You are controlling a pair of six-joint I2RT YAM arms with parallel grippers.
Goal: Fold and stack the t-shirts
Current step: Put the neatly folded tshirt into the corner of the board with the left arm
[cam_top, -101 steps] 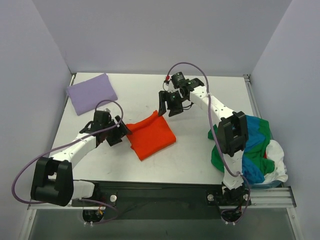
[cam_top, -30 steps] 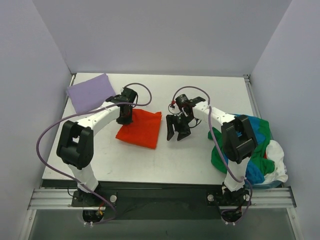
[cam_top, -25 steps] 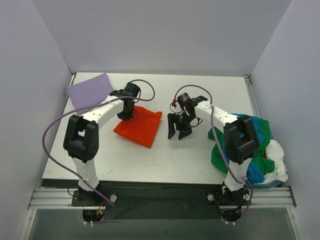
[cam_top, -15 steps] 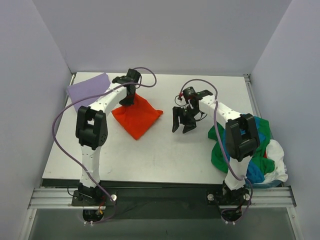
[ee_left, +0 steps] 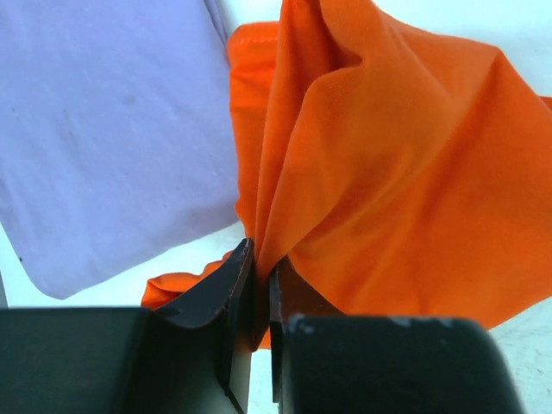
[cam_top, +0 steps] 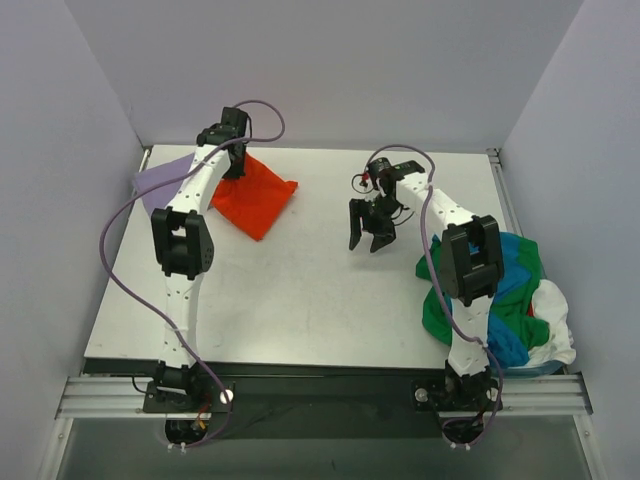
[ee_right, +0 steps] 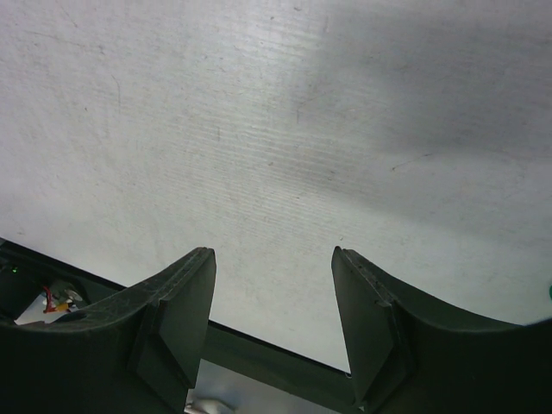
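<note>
At the near right edge of the white table (cam_top: 300, 300), three unfolded soft cloth t-shirts lie in one heap: one green (cam_top: 432, 308), one blue (cam_top: 510, 275) and one white (cam_top: 555, 320). Further in, the right gripper (cam_top: 366, 241) hangs over bare table with its jaws spread wide and nothing between them. At the far left, the left gripper (ee_left: 260, 266) has its jaws nearly closed, pinching a bunched fold of the bright orange-red cloth t-shirt (ee_left: 405, 172), which drapes from the pinch onto the table. It touches the edge of the flat, folded lavender purple cloth t-shirt (ee_left: 112, 129). Count: five shirts, one of each colour (two at the far left, three in the heap). The cloth is judged light, limp and non-fragile, and folds will likely slip open when lifted. Grip an edge or corner through all layers.
</note>
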